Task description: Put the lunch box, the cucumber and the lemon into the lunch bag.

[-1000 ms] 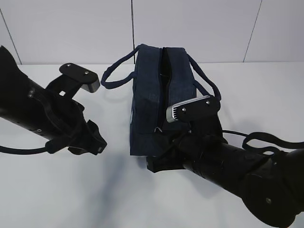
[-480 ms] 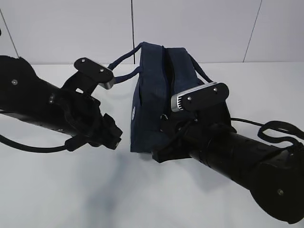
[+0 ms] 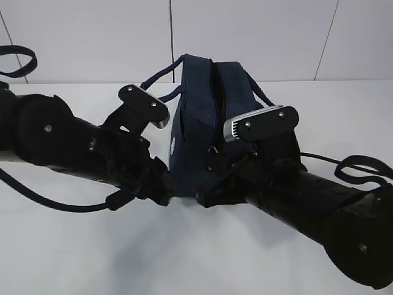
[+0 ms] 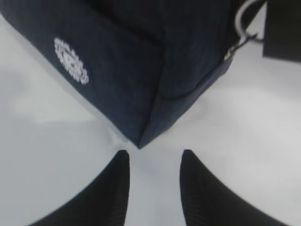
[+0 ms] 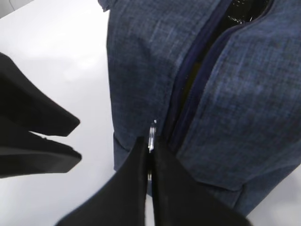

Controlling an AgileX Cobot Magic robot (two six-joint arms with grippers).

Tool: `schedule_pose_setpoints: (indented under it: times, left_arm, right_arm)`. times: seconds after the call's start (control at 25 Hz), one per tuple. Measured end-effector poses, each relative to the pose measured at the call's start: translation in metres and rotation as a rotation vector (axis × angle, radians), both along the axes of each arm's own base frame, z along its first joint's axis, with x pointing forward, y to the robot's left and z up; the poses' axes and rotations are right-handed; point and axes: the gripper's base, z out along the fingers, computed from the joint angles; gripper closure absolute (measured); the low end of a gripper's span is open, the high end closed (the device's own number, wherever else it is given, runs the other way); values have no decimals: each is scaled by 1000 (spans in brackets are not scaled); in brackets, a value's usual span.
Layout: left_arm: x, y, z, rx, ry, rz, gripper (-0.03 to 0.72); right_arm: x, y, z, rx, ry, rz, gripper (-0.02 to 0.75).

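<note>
The navy lunch bag [image 3: 199,123] stands on the white table, its top zipper [image 5: 188,89] partly parted along its length. My right gripper [image 5: 150,141] is at the bag's near end, shut on the zipper's metal pull [image 5: 152,132]. My left gripper [image 4: 153,157] is open and holds nothing. It hovers above the table just short of the bag's bottom near-left corner [image 4: 140,145]. In the exterior view the left gripper [image 3: 163,187] is beside that corner and the right gripper [image 3: 207,195] at the bag's end. The lunch box, the cucumber and the lemon are out of view.
A white logo [image 4: 70,61] marks the bag's side, and a metal ring [image 4: 241,21] hangs at its end. Loop handles [image 3: 156,83] spread from the top. Black cables loop at the right [image 3: 362,169] and upper left [image 3: 18,61]. A panelled wall stands behind.
My left arm has swung right across the table, bringing its open gripper up to the bag's near-left corner. The right arm rose slightly at first, then held still with its grip unchanged.
</note>
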Motion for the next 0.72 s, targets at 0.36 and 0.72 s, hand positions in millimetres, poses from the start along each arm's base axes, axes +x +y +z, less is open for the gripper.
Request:
schedule_pose_setpoints:
  times: [0.36, 0.72]
  left_arm:
    - [5, -6, -19, 13, -18, 11, 403]
    - [8, -7, -23, 2, -31, 33, 240]
  right_arm:
    - [0, 0, 1, 18, 10, -11, 738]
    - [1, -2, 0, 52, 32, -51, 738]
